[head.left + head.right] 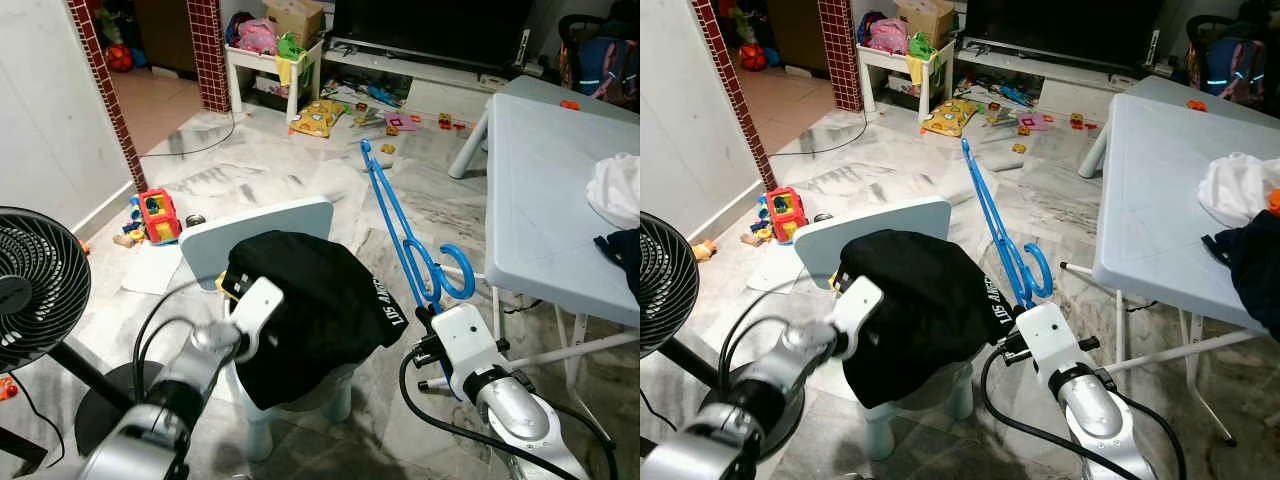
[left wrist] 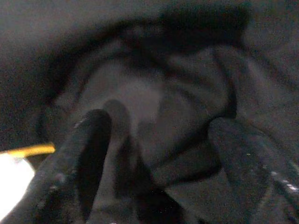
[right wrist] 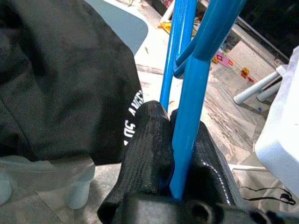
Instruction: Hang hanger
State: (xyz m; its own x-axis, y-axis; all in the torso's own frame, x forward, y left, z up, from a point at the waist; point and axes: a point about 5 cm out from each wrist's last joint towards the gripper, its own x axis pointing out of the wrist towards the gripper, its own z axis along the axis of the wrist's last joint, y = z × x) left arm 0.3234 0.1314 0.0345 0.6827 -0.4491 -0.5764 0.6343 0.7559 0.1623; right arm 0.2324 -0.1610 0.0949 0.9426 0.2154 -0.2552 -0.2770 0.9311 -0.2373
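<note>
Right wrist view shows the right gripper point(image 3: 180, 154) with its two black fingers point(image 3: 145, 154) clenched on one blue plastic hanger point(image 3: 187, 93), whose long body rises up and away over the floor, hook end near the wrist. Left gripper point(image 2: 154, 154) has its fingers spread apart, pressed against one black cloth garment with white lettering point(image 1: 310, 300), gripping nothing. That garment drapes over one small pale blue plastic chair point(image 1: 260, 225), just left of the hanger. One grey tabletop point(image 1: 550, 190) stands to the right, carrying one white cloth point(image 1: 615, 190) and one dark cloth point(image 1: 625, 255). One black fan point(image 1: 35, 285) stands left. Toys litter the marble floor point(image 1: 250, 170) beyond.
</note>
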